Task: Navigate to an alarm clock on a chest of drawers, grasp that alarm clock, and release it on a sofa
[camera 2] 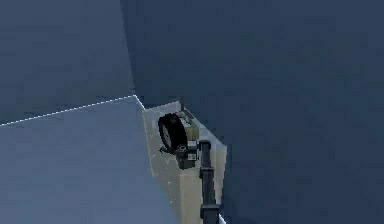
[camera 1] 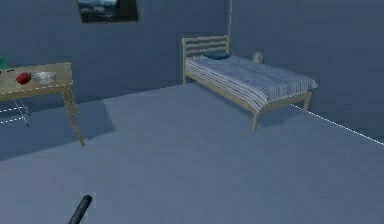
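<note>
The jaws sit at the far end of the arm (camera 2: 206, 178), low in the arm side view. Whether they are apart, together or holding anything cannot be told, since the alarm clock (camera 2: 172, 130) stands right at them. The clock, a dark round rim with a paler face, lies just up and left of the jaws, on the pale surface (camera 2: 158, 168) tucked into the wall corner. A grasp likely turns on that short offset. In the forward view, a bed (camera 1: 246, 82) stands across open floor
</note>
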